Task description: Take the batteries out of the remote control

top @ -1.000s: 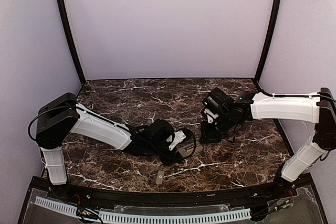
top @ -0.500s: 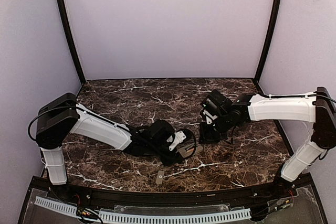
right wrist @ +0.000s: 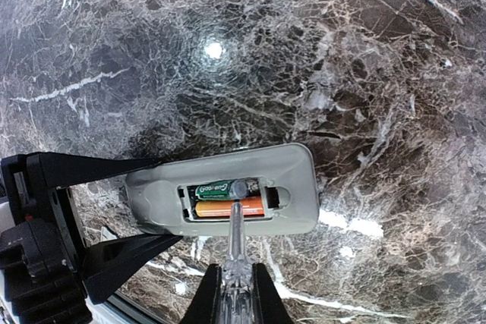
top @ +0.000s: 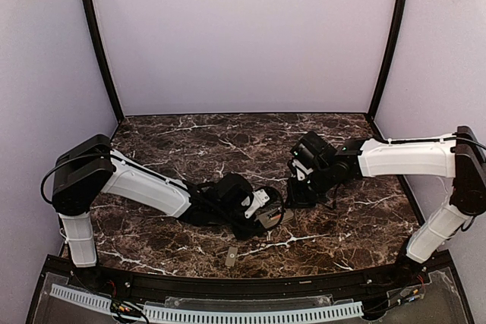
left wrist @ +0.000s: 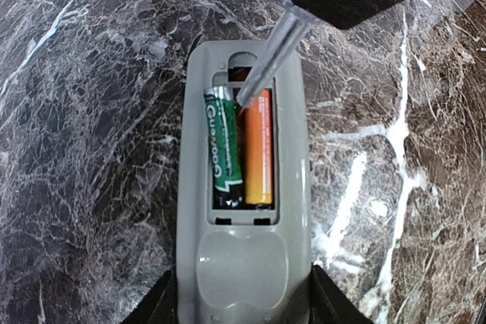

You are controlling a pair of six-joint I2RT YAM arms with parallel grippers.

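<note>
A slim grey remote control [left wrist: 243,263] lies back-up on a dark marble table [left wrist: 91,111], at the lower middle of the overhead view, with its battery bay uncovered. The left gripper [left wrist: 243,305] clamps the remote's lower end from both sides, its black fingers [left wrist: 159,309] pressed against the edges. Both batteries sit side by side in the bay. In the left wrist view a green battery [left wrist: 222,146] is on the left and an orange battery [left wrist: 259,146] on the right. The right gripper [right wrist: 234,294] pinches a thin clear rod [right wrist: 236,225], whose tip reaches into the upper end of the bay at the seam between the two cells. A small grey cover piece [top: 231,256] lies apart, near the bottom edge of the overhead view. Several risks seem likely from here. The tip appears to rest in the groove rather than under a cell, so a pry may skid over the round casings and lift nothing. A hard lever could flick a battery out and send it rolling across the smooth table. Pressure at the far end may twist the remote in its one-ended grip. The slender rod may also bend or slip between the fingers.
</note>
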